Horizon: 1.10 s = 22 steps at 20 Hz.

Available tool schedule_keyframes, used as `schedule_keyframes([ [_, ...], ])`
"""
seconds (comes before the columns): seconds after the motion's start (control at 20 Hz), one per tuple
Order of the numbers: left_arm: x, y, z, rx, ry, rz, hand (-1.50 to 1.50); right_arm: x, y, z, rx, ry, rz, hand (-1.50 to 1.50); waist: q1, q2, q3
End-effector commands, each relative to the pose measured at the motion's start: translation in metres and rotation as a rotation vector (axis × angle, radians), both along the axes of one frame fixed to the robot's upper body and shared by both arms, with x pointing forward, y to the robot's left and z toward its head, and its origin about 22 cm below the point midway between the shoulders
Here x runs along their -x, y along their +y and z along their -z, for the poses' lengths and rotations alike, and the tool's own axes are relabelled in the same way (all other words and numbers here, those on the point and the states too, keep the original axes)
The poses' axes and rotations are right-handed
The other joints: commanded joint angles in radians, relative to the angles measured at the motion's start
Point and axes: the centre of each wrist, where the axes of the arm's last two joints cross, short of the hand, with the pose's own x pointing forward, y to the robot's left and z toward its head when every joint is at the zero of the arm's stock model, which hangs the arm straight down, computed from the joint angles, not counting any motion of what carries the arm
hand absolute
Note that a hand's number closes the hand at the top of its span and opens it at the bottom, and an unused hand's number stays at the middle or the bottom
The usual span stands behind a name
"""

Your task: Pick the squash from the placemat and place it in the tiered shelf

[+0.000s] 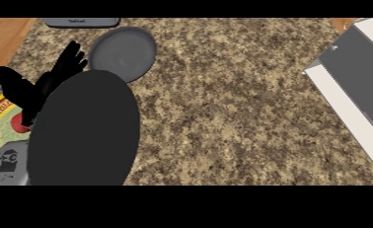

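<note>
My left hand (64, 66) shows at the left of the head view, its fingers straight and spread, pointing toward the far edge beside a grey plate. A large black oval mass (86, 131) joins it from below and hides much of the counter there; I cannot tell what it is. At the left edge a strip of colourful placemat (6, 109) shows with a red patch (19, 123) on it. No squash is visible; it may be hidden. The tiered shelf (348, 81), white with grey boards, stands at the right edge. My right hand does not show.
A round grey plate (125, 53) lies at the back left on the speckled stone counter (233, 108). A grey appliance base (82, 22) sits at the far edge. A grey forearm piece (12, 165) shows at the lower left. Wood shows beyond the counter's far-left corner.
</note>
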Motion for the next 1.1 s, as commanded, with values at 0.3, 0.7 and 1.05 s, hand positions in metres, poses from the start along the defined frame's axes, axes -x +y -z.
schedule_keyframes([
  [0.3,-0.007,-0.013,0.002,0.004,0.005,-0.02,0.0,0.066,-0.069,-0.031,-0.202,0.107,-0.154,-1.5,-0.013,0.001,-0.001],
  [0.7,-0.002,-0.001,-0.006,-0.006,-0.006,-0.029,0.0,0.148,-0.105,-0.046,-0.224,0.043,-0.249,-1.5,-0.023,-0.001,0.0],
  [1.05,0.007,0.014,0.008,0.005,0.008,-0.042,0.0,0.181,-0.105,-0.042,-0.098,0.044,-0.369,-1.5,-0.032,-0.003,0.0],
])
